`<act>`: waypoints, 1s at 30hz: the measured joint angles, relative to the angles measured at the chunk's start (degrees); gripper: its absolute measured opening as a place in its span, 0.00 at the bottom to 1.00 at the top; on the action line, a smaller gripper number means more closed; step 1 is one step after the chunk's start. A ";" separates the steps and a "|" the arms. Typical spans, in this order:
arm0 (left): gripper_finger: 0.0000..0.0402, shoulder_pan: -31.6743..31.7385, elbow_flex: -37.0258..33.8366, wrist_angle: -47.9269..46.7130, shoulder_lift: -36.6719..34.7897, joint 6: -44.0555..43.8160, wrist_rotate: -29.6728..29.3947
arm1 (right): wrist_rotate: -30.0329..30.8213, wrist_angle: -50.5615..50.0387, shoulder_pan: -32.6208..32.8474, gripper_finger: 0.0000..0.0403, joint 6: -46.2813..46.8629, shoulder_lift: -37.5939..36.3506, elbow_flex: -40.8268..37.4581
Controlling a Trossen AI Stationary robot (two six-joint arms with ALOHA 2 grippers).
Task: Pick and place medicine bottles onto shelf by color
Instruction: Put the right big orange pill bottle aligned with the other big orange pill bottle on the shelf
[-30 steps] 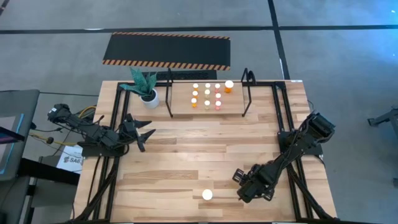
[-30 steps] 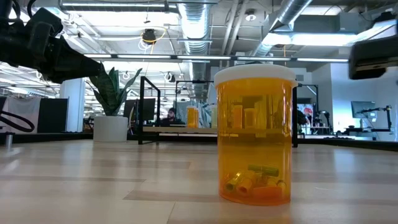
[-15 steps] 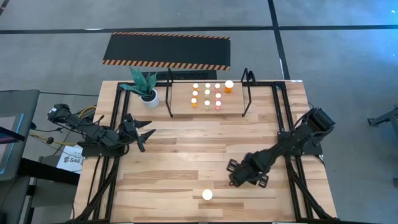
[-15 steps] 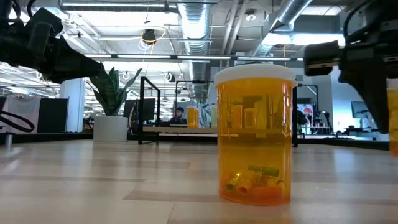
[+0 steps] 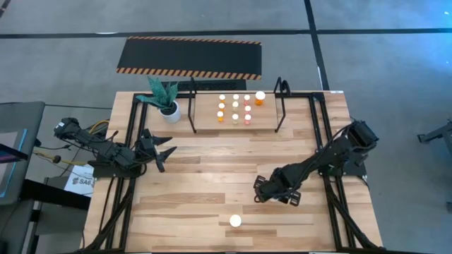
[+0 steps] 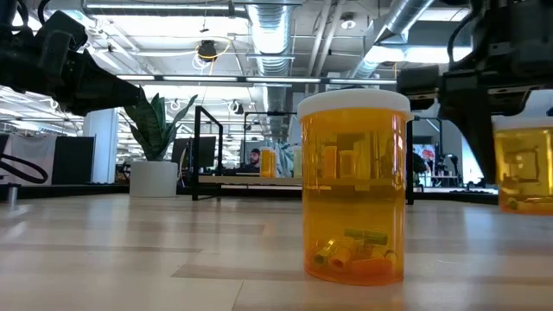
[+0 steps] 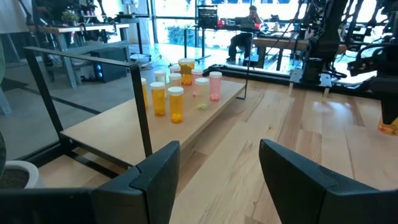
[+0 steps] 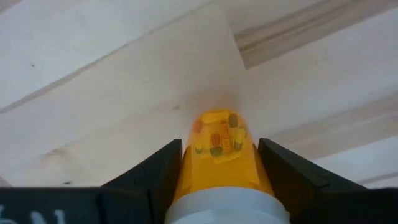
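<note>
An orange medicine bottle with a white cap hangs in my right gripper, which is shut on it above the table's right-middle. The low view shows it at the right edge. A second orange bottle stands upright on its base near the front edge, large in the low view. The shelf, a black tube frame at the far middle, carries several small bottles. My left gripper waits open at the left, its fingers apart in its wrist view. My right gripper pinches the bottle's upper body just below the white cap between its two fingers, one on each side. The fingers come from above, pointing steeply down. The bottle hangs upright, cap up, lifted clear of the table.
A white plant pot stands just left of the shelf. A black hazard-striped mat lies on the floor beyond the far edge. Bare wood lies between the shelf and the standing bottle.
My right gripper has carried its bottle from the near right part of the table toward the left and the far edge, rolling its wrist a little. In the low view the bottle has come in from the right, still upright and clear of the table.
</note>
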 joint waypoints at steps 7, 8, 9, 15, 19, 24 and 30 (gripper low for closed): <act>0.52 0.01 0.00 0.01 0.01 0.00 0.00 | 0.07 -1.99 -4.01 0.57 -5.84 0.02 1.94; 0.52 0.01 0.00 0.00 0.00 0.00 0.00 | 0.07 -2.81 -4.80 0.57 -7.10 0.02 2.41; 0.52 0.00 0.00 0.01 0.02 0.00 0.00 | 0.07 -3.52 -5.63 0.57 -8.43 0.02 2.81; 0.52 0.01 0.00 0.00 0.02 0.00 0.00 | 0.13 -8.79 -11.22 0.56 -16.41 0.02 6.07; 0.52 0.01 0.00 0.00 0.02 0.00 0.00 | 0.26 -11.60 -15.30 0.56 -22.73 0.02 8.23; 0.52 0.01 0.00 0.02 0.01 -0.02 0.01 | 0.46 -14.83 -20.76 0.55 -30.90 0.02 10.67; 0.52 -0.01 0.00 0.02 0.02 -0.01 0.00 | 0.61 -16.65 -27.77 0.55 -40.72 0.02 12.29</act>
